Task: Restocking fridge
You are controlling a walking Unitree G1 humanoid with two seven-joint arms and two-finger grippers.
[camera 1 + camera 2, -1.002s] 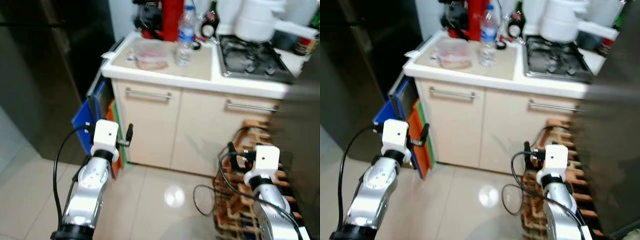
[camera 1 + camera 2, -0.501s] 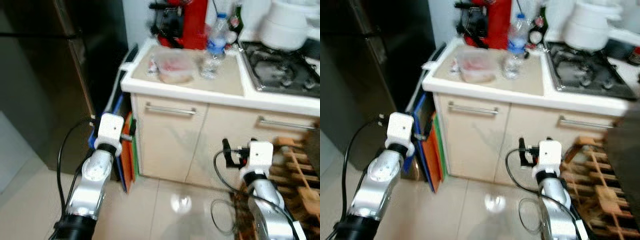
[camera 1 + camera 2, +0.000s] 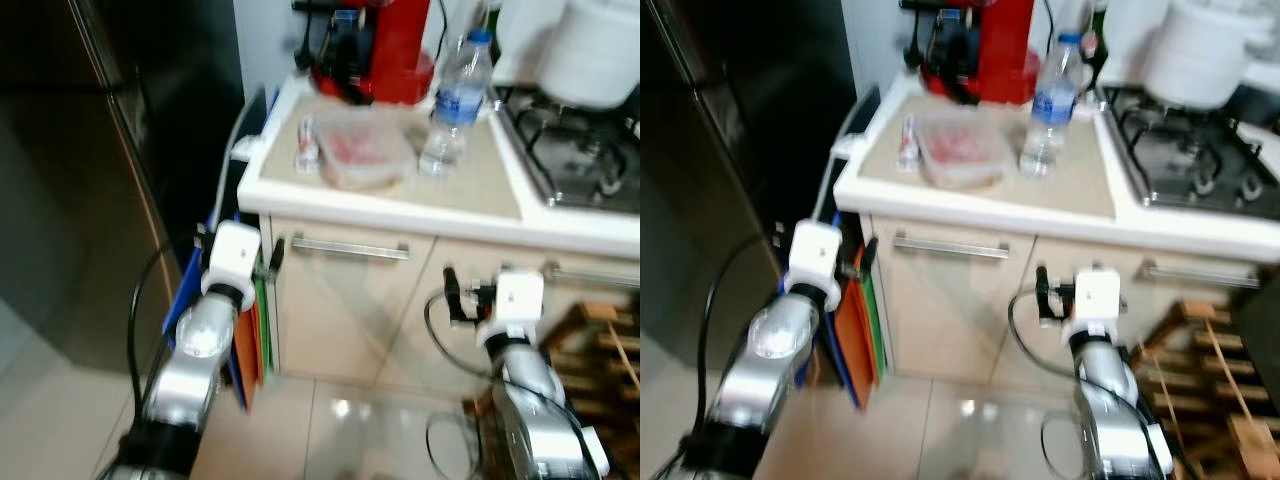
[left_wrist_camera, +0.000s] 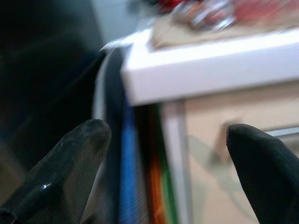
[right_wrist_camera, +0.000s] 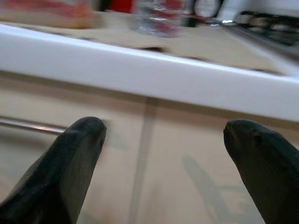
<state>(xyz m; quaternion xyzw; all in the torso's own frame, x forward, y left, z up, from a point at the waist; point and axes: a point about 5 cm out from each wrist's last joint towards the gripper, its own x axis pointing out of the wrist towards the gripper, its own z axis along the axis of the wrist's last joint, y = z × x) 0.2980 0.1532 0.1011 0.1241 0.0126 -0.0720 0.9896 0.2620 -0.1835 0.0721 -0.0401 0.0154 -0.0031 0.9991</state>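
- the beige surface [image 3: 470, 185] with its white edge carries a clear lidded container [image 3: 366, 157] with red food inside, a plastic water bottle [image 3: 452, 107] with a blue cap just beside it, and a red coffee machine [image 3: 380, 45] behind both (the whole picture is a little blurred).
- a small tube-like item [image 3: 306, 145] lies just beside the container, on the side toward the fridge; too blurred to name.
- the dark fridge [image 3: 90, 180] stands shut at the robot's left, next to the cabinet.
- blue, orange and green flat boards [image 3: 852, 330] stand on edge in the gap between fridge and cabinet.
- the left gripper [image 4: 166, 140] hangs in front of that gap below the surface edge, fingers spread wide, holding nothing.
- the right gripper [image 5: 166, 140] sits before the cabinet doors beneath the surface edge, also spread wide and empty.
- a gas hob [image 3: 1200, 165] with a white pot [image 3: 1200, 50] lies to the right; a wooden rack [image 3: 1220, 400] stands on the floor below.
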